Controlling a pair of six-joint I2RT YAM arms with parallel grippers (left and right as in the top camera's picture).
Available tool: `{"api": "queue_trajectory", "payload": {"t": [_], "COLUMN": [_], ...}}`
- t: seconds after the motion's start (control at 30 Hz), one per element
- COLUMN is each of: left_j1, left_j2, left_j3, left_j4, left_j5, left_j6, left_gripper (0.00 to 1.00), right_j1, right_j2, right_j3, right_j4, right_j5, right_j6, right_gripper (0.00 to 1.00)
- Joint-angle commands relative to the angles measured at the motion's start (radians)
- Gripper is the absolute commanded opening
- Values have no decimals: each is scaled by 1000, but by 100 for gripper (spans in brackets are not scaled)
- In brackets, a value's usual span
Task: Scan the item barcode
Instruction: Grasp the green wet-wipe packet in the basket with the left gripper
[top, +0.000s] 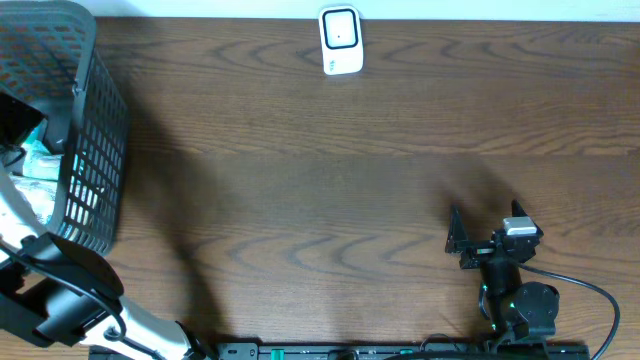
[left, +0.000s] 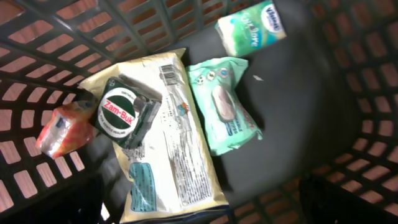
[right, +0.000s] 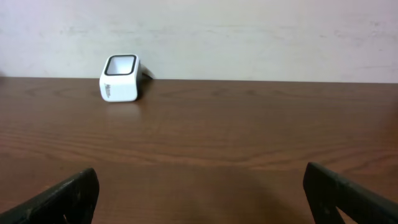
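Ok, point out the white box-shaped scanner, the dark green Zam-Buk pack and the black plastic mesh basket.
white box-shaped scanner (top: 340, 40), overhead view, top face.
dark green Zam-Buk pack (left: 120, 114), left wrist view, round printed label.
black plastic mesh basket (top: 100, 150), overhead view, right wall.

White scanner (top: 341, 40) stands at the tabletop's (top: 350, 190) far edge; cream pouch (left: 165, 149), barcode (left: 168, 71) up, lies flat in the basket (top: 95, 160).
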Motion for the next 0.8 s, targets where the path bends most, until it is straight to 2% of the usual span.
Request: {"api": "queue_trajectory", "payload": {"t": [0.0,0.6,0.77], "left_j1": [0,-40,-42], "left_j2": [50,243,243], "left_j3": [-7,-7,-7], "left_j4": [11,175,194], "left_j5": [-35,-31,-31], "left_j6": [-23,-3,-1], "left_gripper": [98,100,88], "right_j1": [4,4,4], "right_j2": [-6,-6,-6], "right_j3": [-3,-3,-3], "right_j4": [-3,-3,-3], "right_j5": [4,4,4], "right_j6": [14,14,14], "right_gripper": [99,99,99]}}
